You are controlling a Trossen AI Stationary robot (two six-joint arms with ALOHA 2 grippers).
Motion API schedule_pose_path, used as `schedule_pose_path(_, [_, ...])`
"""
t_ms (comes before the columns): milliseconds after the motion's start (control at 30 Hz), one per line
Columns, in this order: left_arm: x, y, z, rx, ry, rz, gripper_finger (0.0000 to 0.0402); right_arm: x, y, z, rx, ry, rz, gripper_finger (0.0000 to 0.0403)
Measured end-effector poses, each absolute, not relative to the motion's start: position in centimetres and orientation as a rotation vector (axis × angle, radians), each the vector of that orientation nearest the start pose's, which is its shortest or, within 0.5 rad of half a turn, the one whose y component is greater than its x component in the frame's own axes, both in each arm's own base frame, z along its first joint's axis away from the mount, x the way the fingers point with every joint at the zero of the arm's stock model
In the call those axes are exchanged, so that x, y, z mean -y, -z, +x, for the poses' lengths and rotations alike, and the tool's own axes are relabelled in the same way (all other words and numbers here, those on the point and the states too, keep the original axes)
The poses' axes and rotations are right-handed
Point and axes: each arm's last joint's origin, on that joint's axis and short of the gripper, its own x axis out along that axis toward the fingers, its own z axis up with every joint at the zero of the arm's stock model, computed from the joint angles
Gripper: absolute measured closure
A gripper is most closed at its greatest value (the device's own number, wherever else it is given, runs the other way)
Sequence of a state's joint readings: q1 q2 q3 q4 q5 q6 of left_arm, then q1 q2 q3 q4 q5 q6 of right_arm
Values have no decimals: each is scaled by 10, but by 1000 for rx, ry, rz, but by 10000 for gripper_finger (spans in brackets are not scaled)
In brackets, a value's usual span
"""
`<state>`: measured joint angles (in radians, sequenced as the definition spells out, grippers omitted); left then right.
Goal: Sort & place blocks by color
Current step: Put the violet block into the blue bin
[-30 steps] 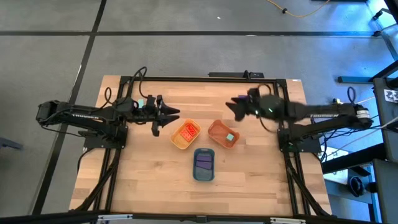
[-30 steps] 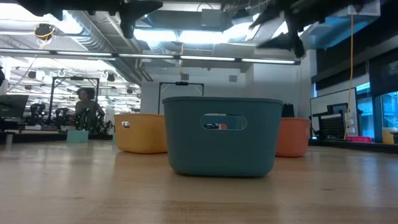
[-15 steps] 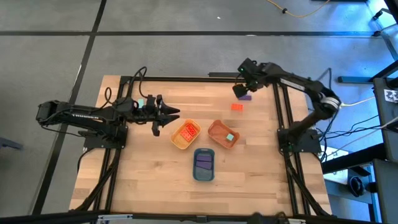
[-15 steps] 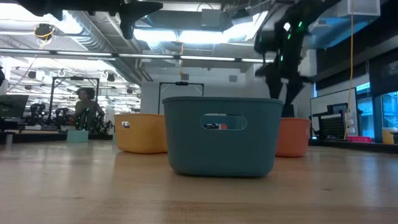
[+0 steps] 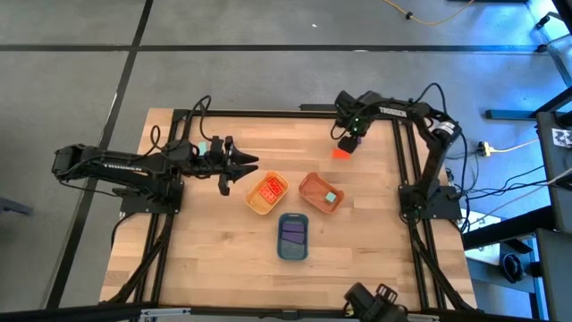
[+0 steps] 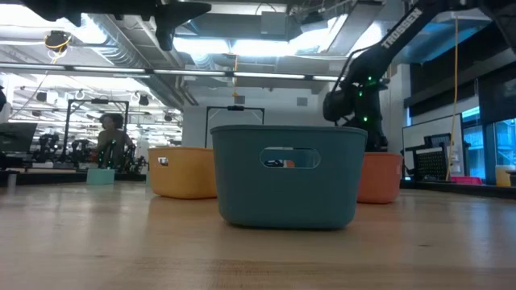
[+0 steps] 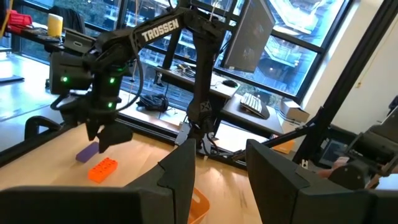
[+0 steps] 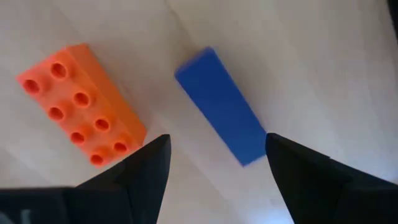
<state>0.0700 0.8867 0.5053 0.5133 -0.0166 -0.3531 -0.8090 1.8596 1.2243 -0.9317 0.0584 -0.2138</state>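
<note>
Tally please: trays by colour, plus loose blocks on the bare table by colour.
yellow tray: 1
orange tray: 1
blue tray: 1
orange block, loose: 1
purple block, loose: 1
teal block, loose: 1
Total: 6

"trossen" reads in white on the right arm point(image 7: 163, 30), also in the low view.
</note>
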Motion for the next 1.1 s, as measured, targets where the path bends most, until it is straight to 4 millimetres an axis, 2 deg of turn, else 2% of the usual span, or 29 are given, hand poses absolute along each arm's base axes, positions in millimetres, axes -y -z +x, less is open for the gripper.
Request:
schedule_pose_path(300, [-16, -286, 198, 156, -108, -356, 269, 246, -143, 228, -1641, 438, 252, 138])
schedule_pose_path(600, [-16, -286, 198, 161, -108, -384, 269, 247, -132, 229, -1683, 402, 248, 147])
schedule_pose_path(733, [-16, -286, 198, 161, -108, -384, 269, 246, -131, 229, -1685, 395, 255, 192])
schedule_pose_path(900, [-16, -286, 198, 161, -107, -390, 269, 246, -131, 229, -1683, 398, 273, 291])
schedule_pose_path(1100, [-16, -288, 198, 180, -103, -390, 269, 245, -132, 228, -1688, 441, 311, 299])
